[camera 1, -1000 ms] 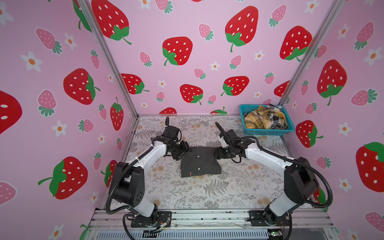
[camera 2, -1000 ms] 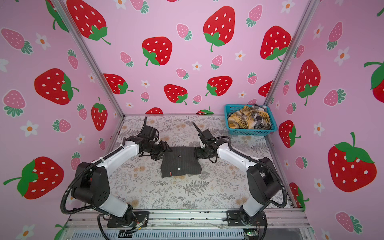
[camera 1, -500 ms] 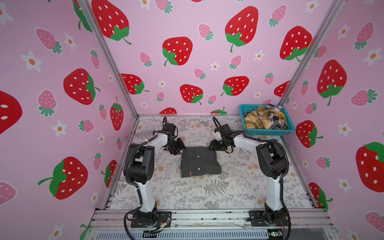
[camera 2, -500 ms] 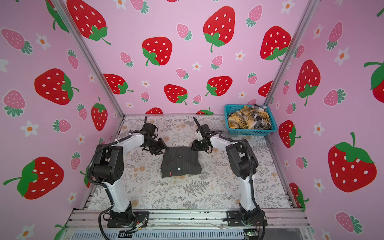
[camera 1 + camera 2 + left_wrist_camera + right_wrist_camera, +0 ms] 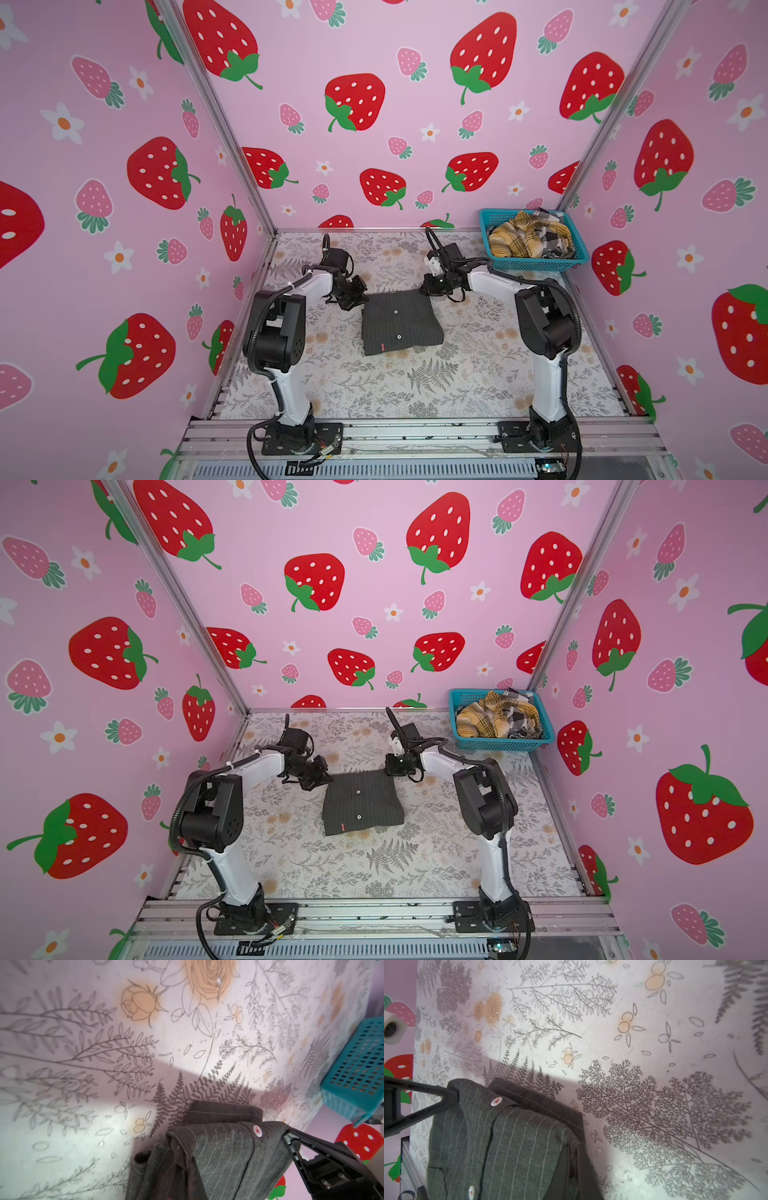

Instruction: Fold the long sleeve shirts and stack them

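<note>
Shirt [image 5: 508, 1147] corner in left gripper [image 5: 453, 1094]: plain from right wrist, unclear overhead.

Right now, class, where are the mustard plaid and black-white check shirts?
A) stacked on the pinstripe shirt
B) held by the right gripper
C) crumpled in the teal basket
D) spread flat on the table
C: in both top views the plaid and check shirts lie heaped inside the teal basket.

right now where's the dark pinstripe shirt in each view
Top view: pinstripe shirt folded, centre of the table.
Top view: same place.
Left wrist: close up, nearest the camera.
Right wrist: close up, nearest the camera.
Shared landmark: the white button nearer its far edge.
</note>
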Controlling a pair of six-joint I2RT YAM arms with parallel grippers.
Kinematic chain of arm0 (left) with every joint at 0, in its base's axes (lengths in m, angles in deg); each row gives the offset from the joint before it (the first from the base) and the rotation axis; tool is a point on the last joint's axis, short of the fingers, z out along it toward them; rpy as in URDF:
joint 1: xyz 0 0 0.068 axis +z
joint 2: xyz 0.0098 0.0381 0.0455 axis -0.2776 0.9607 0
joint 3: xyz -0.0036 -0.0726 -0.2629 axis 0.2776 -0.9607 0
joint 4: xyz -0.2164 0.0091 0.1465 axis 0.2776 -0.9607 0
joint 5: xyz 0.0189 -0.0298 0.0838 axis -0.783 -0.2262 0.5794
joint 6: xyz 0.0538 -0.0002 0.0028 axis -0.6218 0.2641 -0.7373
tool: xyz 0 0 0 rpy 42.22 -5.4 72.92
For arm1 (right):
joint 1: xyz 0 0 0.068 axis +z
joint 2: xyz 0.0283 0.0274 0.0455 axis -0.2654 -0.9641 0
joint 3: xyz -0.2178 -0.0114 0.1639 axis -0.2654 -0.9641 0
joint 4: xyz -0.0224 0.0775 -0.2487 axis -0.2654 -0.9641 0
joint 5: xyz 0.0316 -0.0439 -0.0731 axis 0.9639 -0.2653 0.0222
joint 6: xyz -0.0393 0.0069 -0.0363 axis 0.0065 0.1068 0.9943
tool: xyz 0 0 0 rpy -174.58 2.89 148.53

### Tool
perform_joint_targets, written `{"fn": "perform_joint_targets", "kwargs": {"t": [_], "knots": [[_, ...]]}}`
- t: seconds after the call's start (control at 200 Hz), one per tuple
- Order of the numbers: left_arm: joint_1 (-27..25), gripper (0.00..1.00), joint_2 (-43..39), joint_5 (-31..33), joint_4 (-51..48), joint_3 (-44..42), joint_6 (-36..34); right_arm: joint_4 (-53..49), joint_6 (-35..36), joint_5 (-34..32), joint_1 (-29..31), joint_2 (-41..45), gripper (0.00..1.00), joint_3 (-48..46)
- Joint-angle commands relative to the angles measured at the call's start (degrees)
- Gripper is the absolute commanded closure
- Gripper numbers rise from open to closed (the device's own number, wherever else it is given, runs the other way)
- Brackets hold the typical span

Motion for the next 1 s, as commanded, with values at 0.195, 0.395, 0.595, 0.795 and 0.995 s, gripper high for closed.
{"fn": "perform_joint_targets", "kwargs": {"t": [0.195, 0.395, 0.595, 0.795, 0.995], "knots": [[1.35, 0.85, 2.94, 0.67, 1.74, -0.25, 0.82, -0.52, -0.84, -1.17, 0.33, -2.93, 0.9, 3.18], [1.59, 0.47, 2.44, 1.32, 2.82, -3.0, 1.71, -1.45, -0.41, -2.67, 0.21, -4.47, 0.52, 4.78], [1.66, 0.35, -5.24, 0.81, -1.72, 0.32, 0.39, -6.26, 0.5, -8.11, 0.36, -0.44, 0.4, 4.85], [1.21, 0.54, -13.58, 0.59, -8.71, 2.99, -0.8, -7.54, 1.15, -13.03, 2.44, 11.55, 0.4, -3.77], [-4.65, 0.87, -17.64, -3.99, -5.1, -5.28, 2.28, -4.11, -1.22, -11.14, 7.01, 20.41, 0.73, -15.41]]}}
